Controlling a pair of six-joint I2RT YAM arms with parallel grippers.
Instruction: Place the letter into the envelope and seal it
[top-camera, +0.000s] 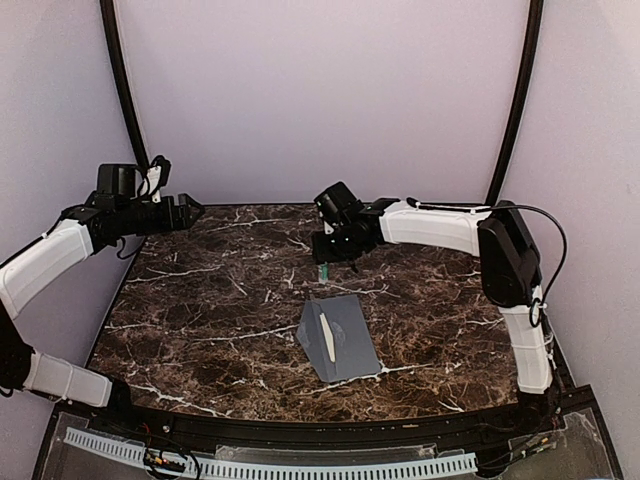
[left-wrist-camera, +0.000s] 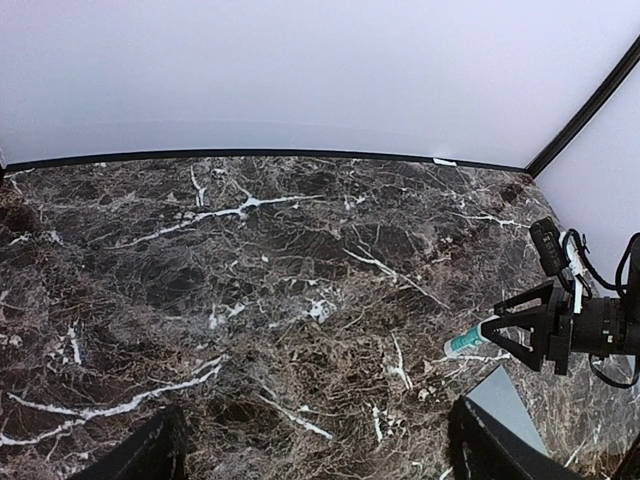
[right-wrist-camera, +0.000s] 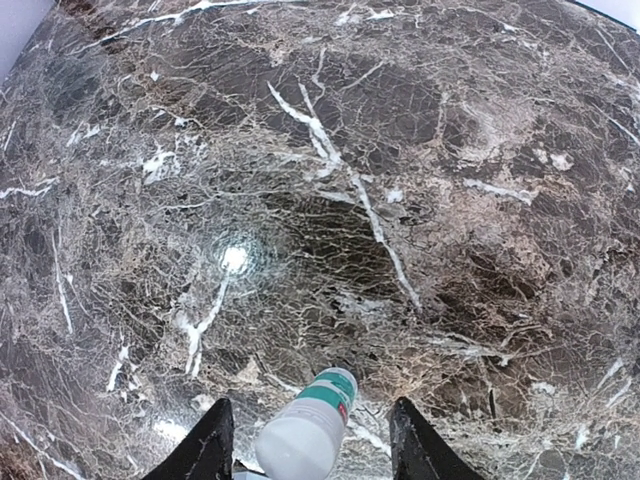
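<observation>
The slate-grey envelope (top-camera: 345, 340) lies flat near the table's middle, and its corner shows in the left wrist view (left-wrist-camera: 503, 396). A narrow cream strip (top-camera: 325, 338) runs along it, which looks like the letter's edge; the rest of the letter is hidden. Just beyond the envelope a white and green glue stick (top-camera: 324, 271) (right-wrist-camera: 318, 420) (left-wrist-camera: 468, 342) stands on the marble. My right gripper (top-camera: 326, 262) (right-wrist-camera: 311, 404) hangs over it, fingers (right-wrist-camera: 212, 440) on either side with gaps, open. My left gripper (top-camera: 190, 210) (left-wrist-camera: 320, 450) is raised at the back left, open and empty.
The dark marble table (top-camera: 200, 300) has a black raised rim (top-camera: 250, 430) at the near edge. A pale wall (left-wrist-camera: 300, 80) closes the back, with black posts (top-camera: 120, 80) at the corners. The right arm's cable (top-camera: 550, 250) loops by its elbow.
</observation>
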